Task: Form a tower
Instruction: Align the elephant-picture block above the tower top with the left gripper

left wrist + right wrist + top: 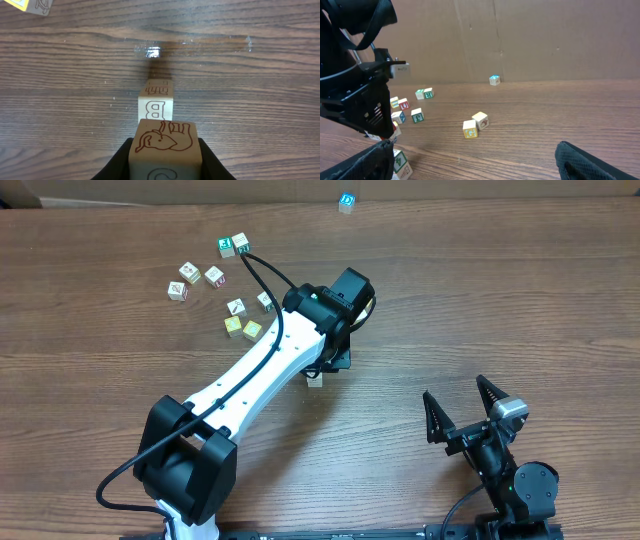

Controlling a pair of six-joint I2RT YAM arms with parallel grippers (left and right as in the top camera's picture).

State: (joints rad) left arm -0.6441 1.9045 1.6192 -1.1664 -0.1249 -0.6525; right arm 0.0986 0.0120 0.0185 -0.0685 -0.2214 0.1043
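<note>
Left wrist view, left fingers (119,167) clamped on elephant cube (165,147), near tower (155,102), right fingers (434,420) spread wide, empty.

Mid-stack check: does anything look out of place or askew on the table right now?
One blue-marked cube sits alone by the back wall, far from the loose cubes clustered at upper left. Otherwise nothing stands out: the left gripper holds the elephant cube roughly in line over the B cube; nothing looks spilled or damaged.
</note>
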